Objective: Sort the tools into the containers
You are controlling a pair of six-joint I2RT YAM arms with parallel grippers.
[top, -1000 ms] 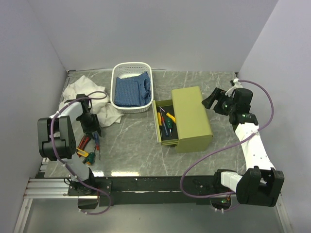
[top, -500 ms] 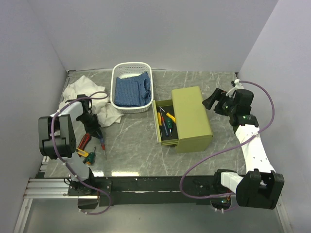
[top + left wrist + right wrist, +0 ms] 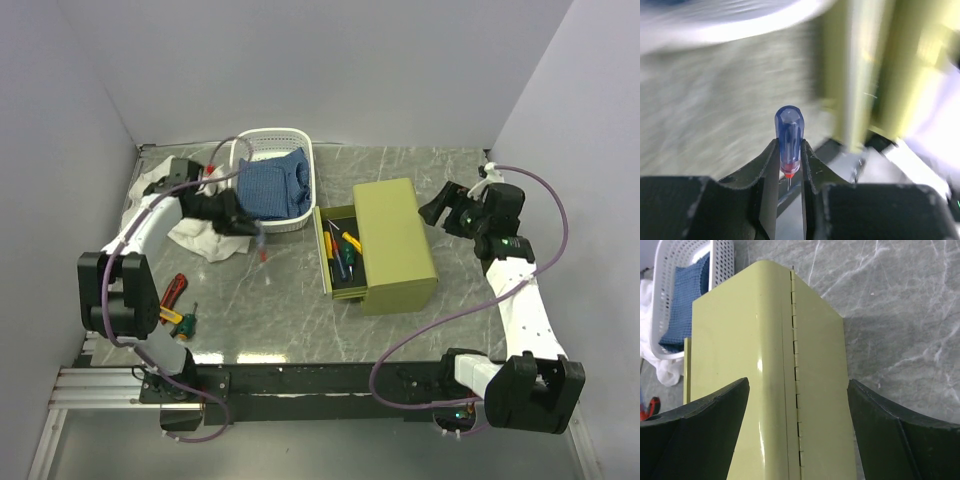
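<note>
Two arms raised: my left claw point(image 3: 789, 152) pinches the blue screwdriver point(image 3: 788, 125), reaching over the bench point(image 3: 280, 300) just beside the basket point(image 3: 270, 132); my right claw point(image 3: 432, 208) gapes wide beside the green chest point(image 3: 395, 240)

White-and-black left arm point(image 3: 145, 218) and right arm point(image 3: 520, 290), looping purple cables point(image 3: 373, 380), matte black fingers point(image 3: 705, 415)

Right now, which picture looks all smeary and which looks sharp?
Left wrist view: the background is smeared, only the blue screwdriver in the left gripper looks crisp. Right wrist view: sharp, with a shine on the green chest. Top view: clear.
</note>
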